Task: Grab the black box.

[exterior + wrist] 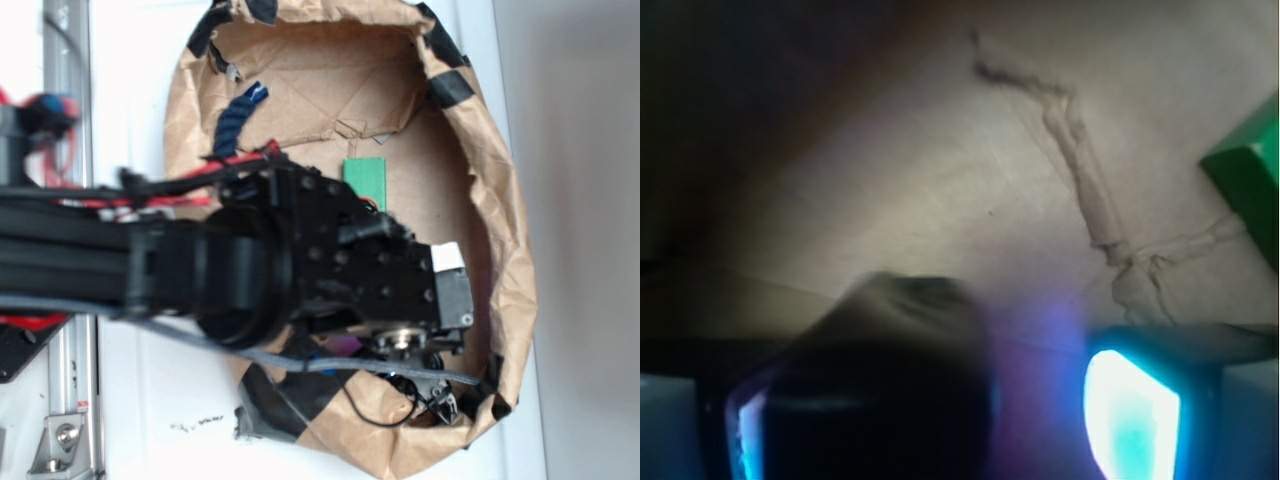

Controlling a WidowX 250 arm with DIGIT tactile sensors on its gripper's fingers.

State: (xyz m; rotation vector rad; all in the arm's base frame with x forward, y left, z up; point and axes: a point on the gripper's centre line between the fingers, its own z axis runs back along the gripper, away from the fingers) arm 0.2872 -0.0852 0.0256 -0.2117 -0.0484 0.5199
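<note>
I am working over a crumpled brown paper basin (505,230) lying on a white tabletop (150,400), patched with black tape (455,88). Inside I am counting one green block (366,178) and one black box (880,390), which is sitting between my fingers (1130,410); whether I am pinching it, I cannot tell.

The black jointed robot arm (250,265) reached from the left over the crumpled brown paper basin (505,230). Its pincer (960,410) pointed down, glowing pads (1130,410) apart, the left one against a glossy black box (885,400).
</note>
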